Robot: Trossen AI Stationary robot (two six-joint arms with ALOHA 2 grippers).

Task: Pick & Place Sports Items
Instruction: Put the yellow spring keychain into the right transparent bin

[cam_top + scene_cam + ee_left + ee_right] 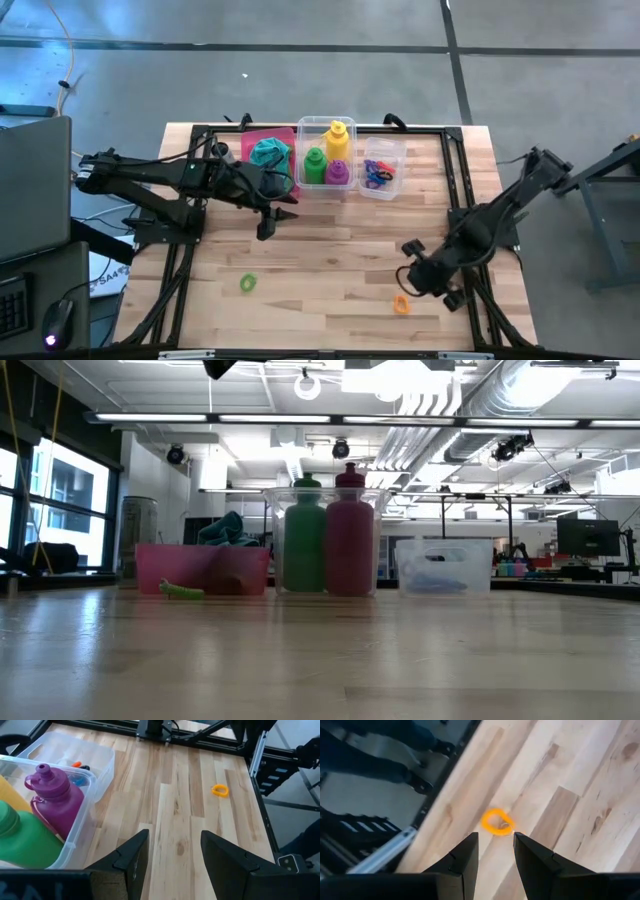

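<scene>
An orange ring (498,822) lies flat on the table near its front right (401,305). My right gripper (495,837) hovers open well above it (410,284), not touching. My left gripper (175,837) is open and empty above the table (275,222), in front of the clear bin (300,185) that holds the green bottle (315,166), purple bottle (55,800) and yellow bottle (337,138). A teal cloth (268,152) sits in the pink bin (290,133). A lime green ring (247,284) lies near the front left.
A smaller clear bin (398,150) at the back right holds several coloured rings (377,173). A black frame (455,190) runs along the table's sides and back. Bare wood lies between the two grippers in the table's middle (340,250).
</scene>
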